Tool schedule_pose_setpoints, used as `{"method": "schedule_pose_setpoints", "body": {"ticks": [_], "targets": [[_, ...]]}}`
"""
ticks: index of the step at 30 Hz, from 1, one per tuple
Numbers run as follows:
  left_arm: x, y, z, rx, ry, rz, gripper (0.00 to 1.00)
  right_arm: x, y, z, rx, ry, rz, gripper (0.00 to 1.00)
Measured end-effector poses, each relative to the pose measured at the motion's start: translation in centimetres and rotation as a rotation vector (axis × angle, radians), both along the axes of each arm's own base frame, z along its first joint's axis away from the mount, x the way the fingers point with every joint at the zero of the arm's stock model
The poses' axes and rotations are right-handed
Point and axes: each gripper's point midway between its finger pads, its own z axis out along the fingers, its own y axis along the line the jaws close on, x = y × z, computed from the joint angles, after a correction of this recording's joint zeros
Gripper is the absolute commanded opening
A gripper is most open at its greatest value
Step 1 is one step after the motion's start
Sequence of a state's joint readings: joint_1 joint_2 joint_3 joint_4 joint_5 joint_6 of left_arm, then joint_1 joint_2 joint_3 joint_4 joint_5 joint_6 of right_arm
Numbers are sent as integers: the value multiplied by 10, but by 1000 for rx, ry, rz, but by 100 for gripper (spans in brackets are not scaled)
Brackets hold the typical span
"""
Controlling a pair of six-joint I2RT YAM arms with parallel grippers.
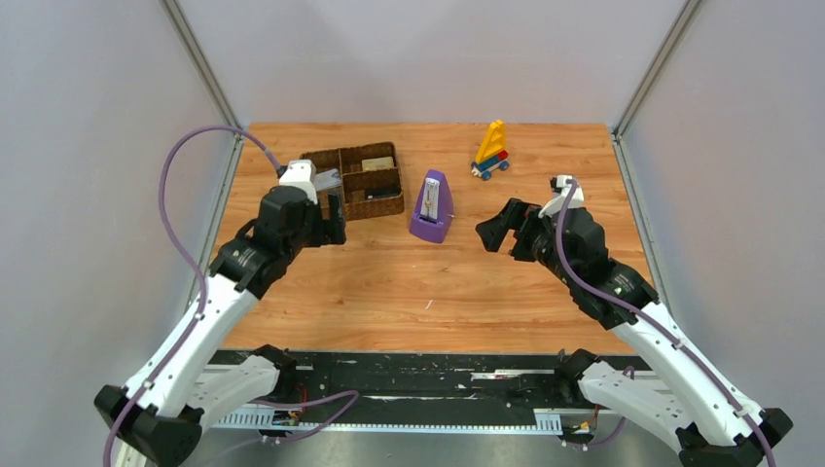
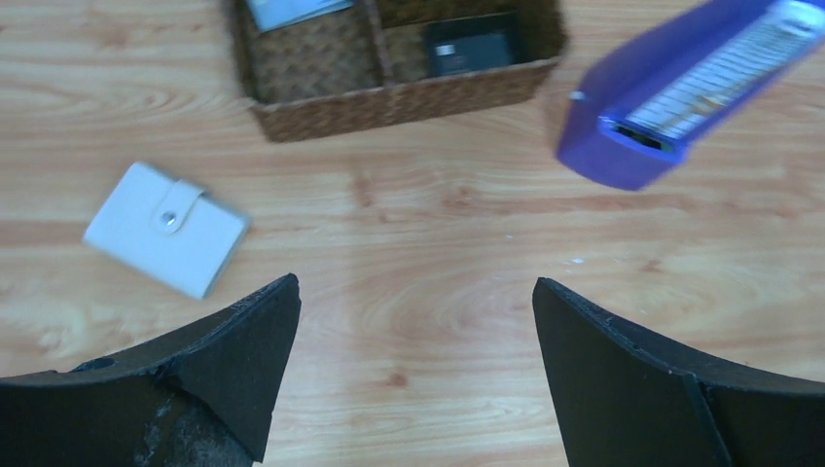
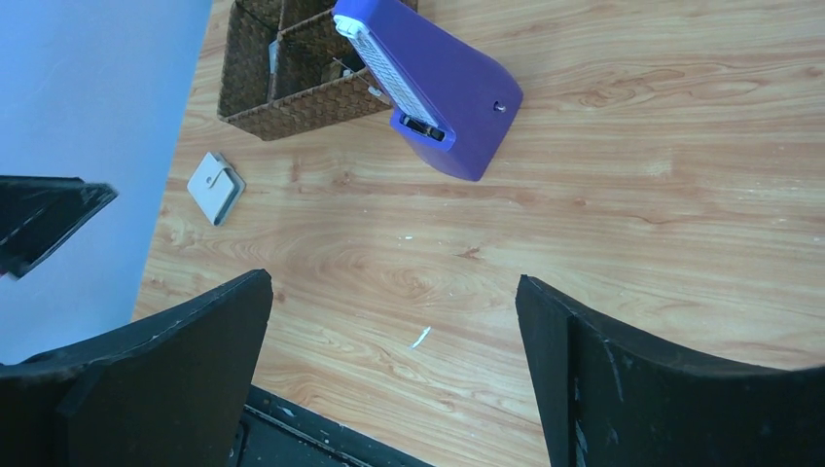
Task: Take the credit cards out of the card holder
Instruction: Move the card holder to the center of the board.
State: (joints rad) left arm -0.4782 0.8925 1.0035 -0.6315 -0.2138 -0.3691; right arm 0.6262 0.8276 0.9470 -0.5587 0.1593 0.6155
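Over the left half of the table, left claw: jaws spread wide, nothing between them but the bare table
Over mid-table, right claw: just as wide and just as empty, well apart from anything it could take
Ahead of the left claw, card holder: flat on the wood, off to the left in the wrist view and outside the span of the jaws, touched by neither finger; it lies near the left wall, in front of the tray but apart from it
On its front, snap tab: folded over and fastened, so the holder is shut
Inside it, credit cards: none showing, presumably hidden in the closed holder
Handling, as I judge it: light, thin and soft-covered, likely to skate on the smooth wood if nudged from one side; the cards should be stiff and slick
Where to grip: pinch the holder across its short width, clear of the tab, and let the other claw lift the tab, then take each card by its exposed edge
Beyond, woven tray: holds a dark flat thing I cannot identify
Right of the tray, purple metronome: clear of the holder
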Motion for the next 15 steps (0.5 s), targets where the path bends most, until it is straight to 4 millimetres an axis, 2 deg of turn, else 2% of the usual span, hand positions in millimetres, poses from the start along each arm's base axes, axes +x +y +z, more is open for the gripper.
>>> {"method": "schedule_pose_setpoints", "body": {"ticks": [4,7,12,15], "targets": [[21,26,-22,87,102,172,98,-3,-7,0,-17,-26,-5,100],[34,65,-48,106,209,347,97,-3,-12,-3,-46,-36,-12,100],[39,136,-81,13,349,665,91,-6,-16,2,-66,-72,-3,100],[39,162,-91,-62,379,810,91,-10,-17,9,-64,-101,19,100]]}}
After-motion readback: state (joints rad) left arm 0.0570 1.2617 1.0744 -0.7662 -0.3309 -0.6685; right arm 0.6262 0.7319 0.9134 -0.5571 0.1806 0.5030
